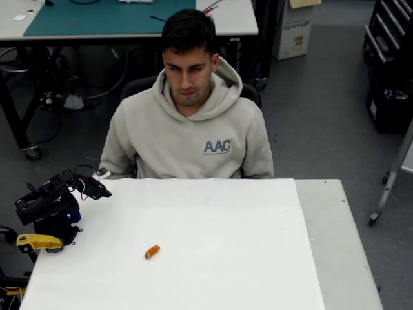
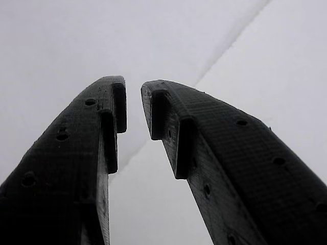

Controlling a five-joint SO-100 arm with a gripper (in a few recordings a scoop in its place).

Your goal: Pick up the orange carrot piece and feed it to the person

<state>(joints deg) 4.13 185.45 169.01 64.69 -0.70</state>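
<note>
White table (image 1: pixel 258 258), person (image 1: pixel 188 123) seated behind it. Carrot (image 1: pixel 151 251) lies loose near the front, well apart from the gripper (image 2: pixel 134 104); fingers slightly apart, empty. Likely light, firm, rolls: pinch across its middle.

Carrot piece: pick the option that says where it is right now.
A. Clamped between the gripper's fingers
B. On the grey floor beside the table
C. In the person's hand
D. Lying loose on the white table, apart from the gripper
D: in the overhead view the orange carrot piece lies alone on the white table, well away from the gripper, whose fingers hold nothing.
</note>
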